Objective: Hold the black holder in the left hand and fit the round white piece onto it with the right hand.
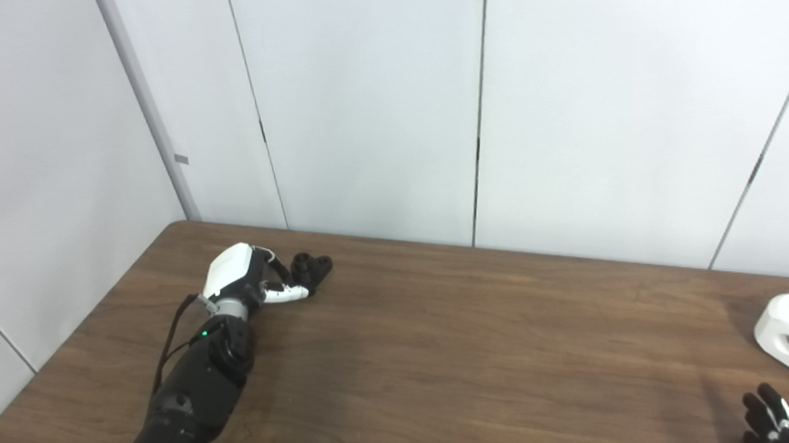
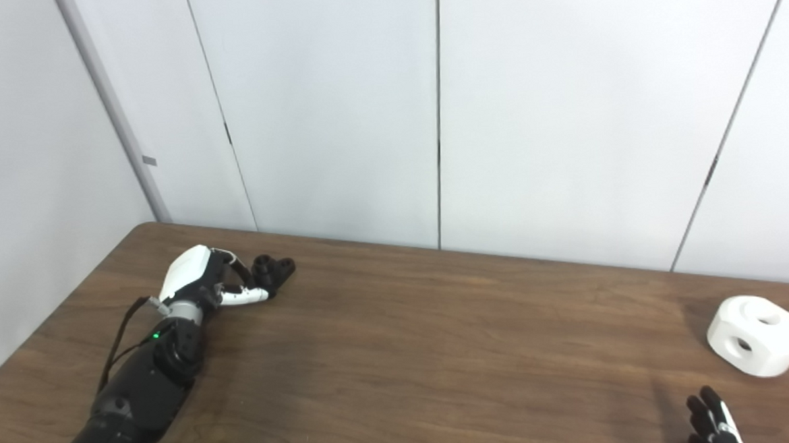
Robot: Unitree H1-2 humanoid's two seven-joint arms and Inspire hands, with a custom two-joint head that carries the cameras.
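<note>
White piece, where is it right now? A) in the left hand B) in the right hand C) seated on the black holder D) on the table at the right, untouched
D: the round white piece sits on the table at the right, with the right hand below it and apart from it, far from the black holder at the left hand.

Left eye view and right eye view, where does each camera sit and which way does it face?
Left eye view: on the head, looking down at the table; left robot hand at the black holder, right robot hand fingertips only.
Right eye view: beside it, same aim, showing the round white piece whole.
Shared: both arms, both parts, the panelled wall.
</note>
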